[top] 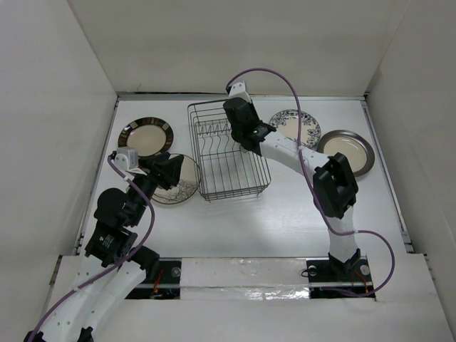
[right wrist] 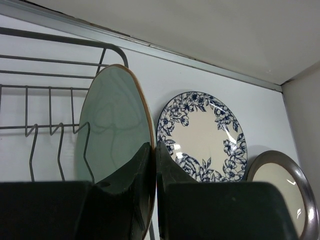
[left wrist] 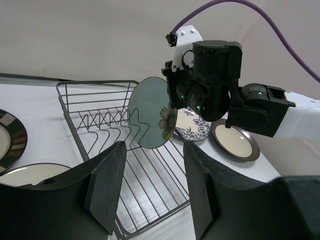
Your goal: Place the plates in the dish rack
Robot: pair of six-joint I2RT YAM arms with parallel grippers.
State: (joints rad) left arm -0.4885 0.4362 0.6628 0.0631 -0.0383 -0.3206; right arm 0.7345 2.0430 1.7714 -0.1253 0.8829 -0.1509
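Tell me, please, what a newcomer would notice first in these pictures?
The pale green plate stands out: the right fingers are shut on its rim, holding it upright over the dish rack's tines at mid-table. Flat on the table lie the dark-rimmed plate and patterned-edge plate left of the rack, the blue-floral plate and grey-brown rimmed plate right of it. The left fingers hang open by the patterned-edge plate.

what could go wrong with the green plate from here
The right end effector pinches the green plate only at its rim, so it may slip or swing. The plate is held on edge at the tines of the rack; missing a gap, it may topple on release. The left end effector hangs open beside the rack, where the arms could clash.
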